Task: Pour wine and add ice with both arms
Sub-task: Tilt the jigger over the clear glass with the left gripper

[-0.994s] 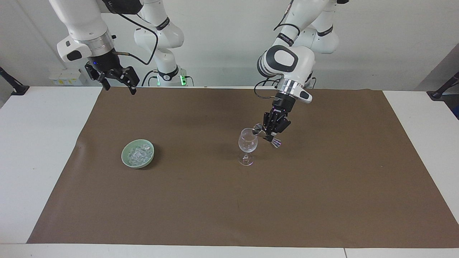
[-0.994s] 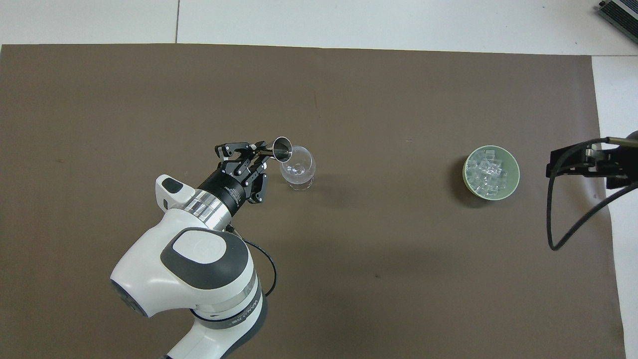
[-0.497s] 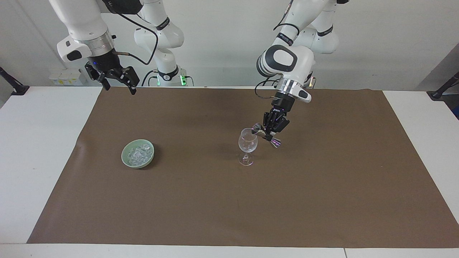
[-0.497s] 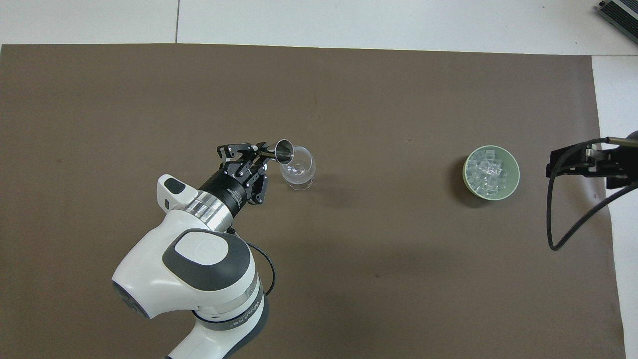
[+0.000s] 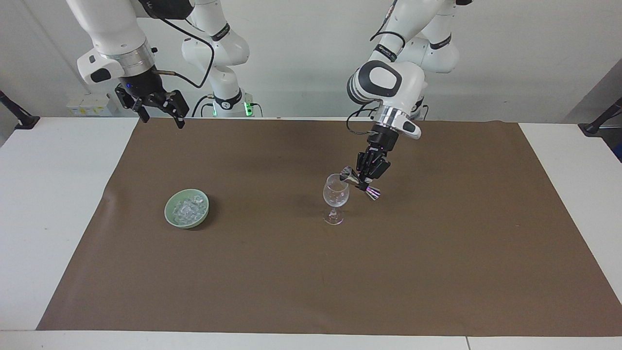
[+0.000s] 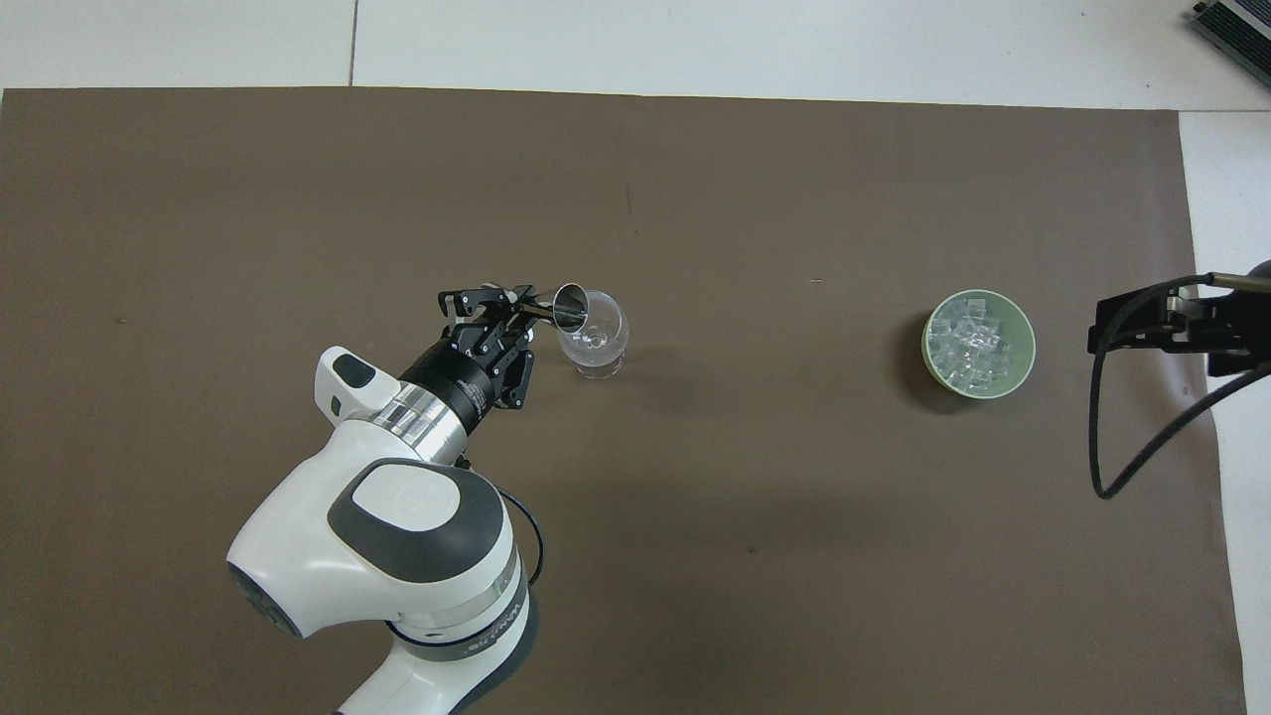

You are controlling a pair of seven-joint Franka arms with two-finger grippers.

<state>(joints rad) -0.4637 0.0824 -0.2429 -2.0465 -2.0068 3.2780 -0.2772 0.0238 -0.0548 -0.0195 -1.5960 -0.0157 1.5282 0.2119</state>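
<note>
A clear stemmed glass (image 5: 336,194) (image 6: 594,338) stands upright mid-mat. My left gripper (image 5: 365,180) (image 6: 516,308) is shut on a small metal jigger (image 5: 359,183) (image 6: 558,305), which is tipped steeply with its mouth over the glass rim. I cannot make out any wine. The ice (image 5: 188,208) (image 6: 971,343) lies piled in a pale green bowl (image 5: 167,214) (image 6: 1029,343) toward the right arm's end of the table. My right gripper (image 5: 163,119) (image 6: 1095,336) waits open and empty, high over the mat's edge at that end.
A brown mat (image 5: 437,272) (image 6: 794,179) covers most of the white table (image 5: 43,194). A black cable (image 6: 1122,467) loops down from the right arm's wrist. Black clamp stands (image 5: 597,121) sit at the table's corners nearest the robots.
My left gripper has brought the jigger's mouth slightly further over the glass rim. The right arm, bowl and glass have stayed put.
</note>
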